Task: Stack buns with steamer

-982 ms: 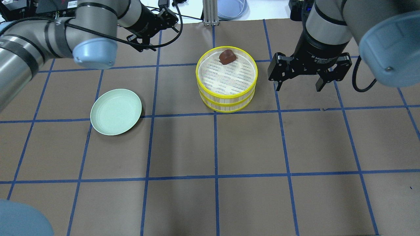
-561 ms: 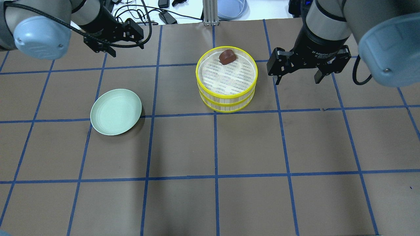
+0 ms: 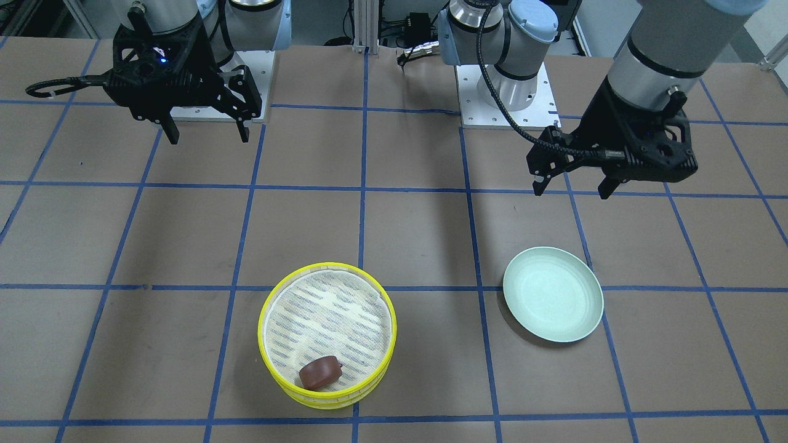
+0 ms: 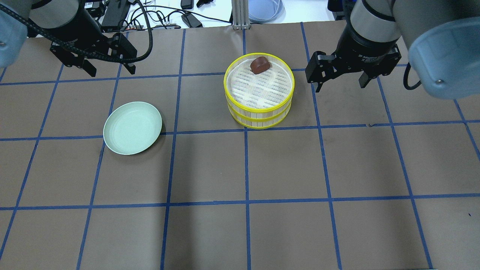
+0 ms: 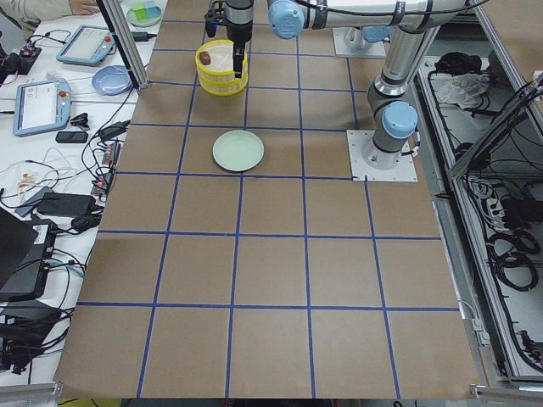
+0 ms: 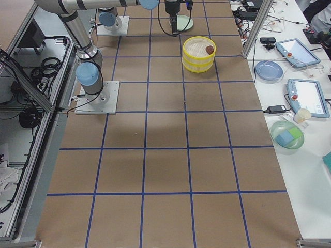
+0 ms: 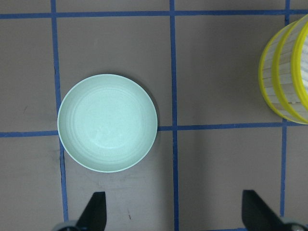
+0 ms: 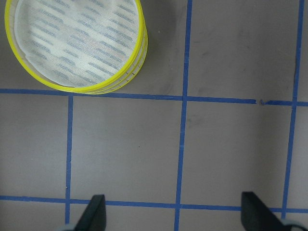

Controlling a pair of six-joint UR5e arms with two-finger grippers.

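The steamer stands as two yellow-rimmed tiers stacked at the table's far middle; it also shows in the front view. The dark reddish-brown bun lies on the top tier's liner at its far edge, also in the front view. The cream-white bun is hidden. My left gripper is open and empty, in the air beyond the plate; its wrist view shows the plate. My right gripper is open and empty, right of the steamer; its wrist view shows the steamer at top left.
An empty pale green plate sits left of the steamer, also in the left wrist view. An aluminium post, cables and a blue dish lie beyond the far table edge.
My left arm has swung to the left, carrying its open gripper from the far middle to a spot beyond the plate. My right gripper has drifted slightly farther back, still open.
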